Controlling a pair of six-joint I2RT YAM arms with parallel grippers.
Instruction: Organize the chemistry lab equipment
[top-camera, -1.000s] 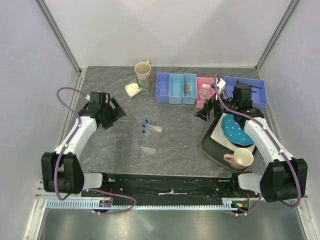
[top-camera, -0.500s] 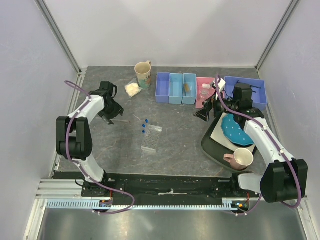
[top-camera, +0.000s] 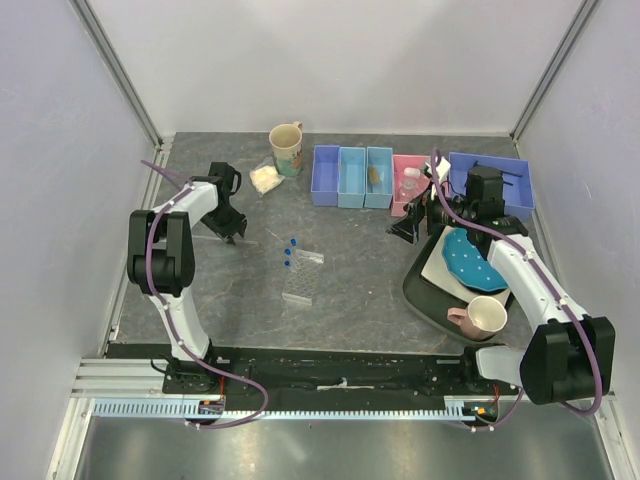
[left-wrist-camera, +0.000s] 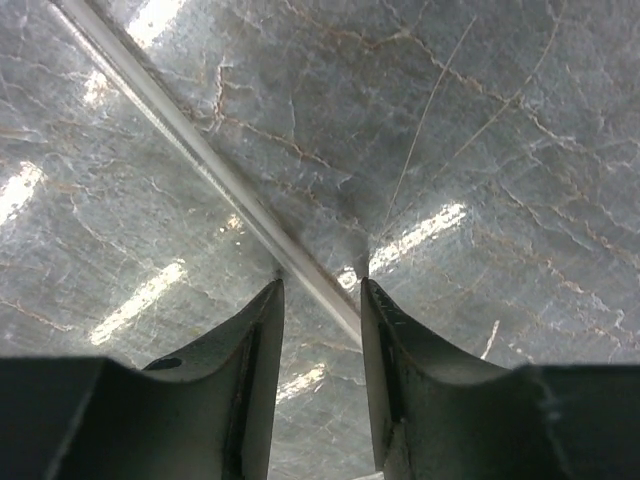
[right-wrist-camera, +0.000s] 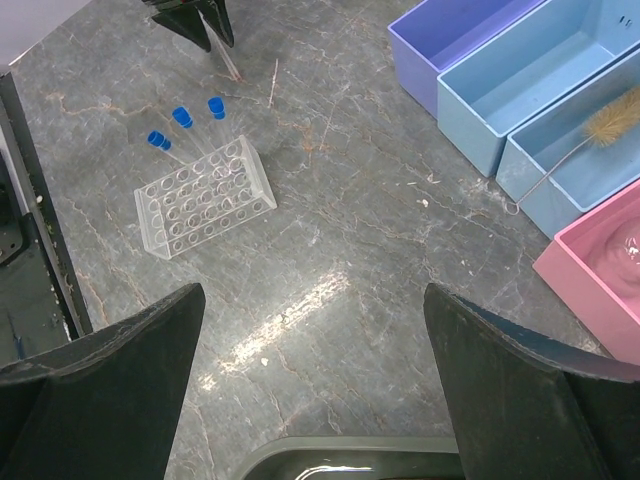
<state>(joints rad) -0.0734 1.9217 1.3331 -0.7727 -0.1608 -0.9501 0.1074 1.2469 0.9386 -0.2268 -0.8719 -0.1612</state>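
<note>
While the thin clear rod lies flat on the table, well to the left of the tube rack, the left gripper stands over it with jaws set narrow, one finger on each side, not clamped on it. Three blue-capped tubes lie just left of the rack's back end. Right of the rack, the right gripper hangs wide open, holding nothing.

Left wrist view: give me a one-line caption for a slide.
Left gripper straddles a thin clear rod lying on the grey marbled table, jaws not yet shut.
</note>
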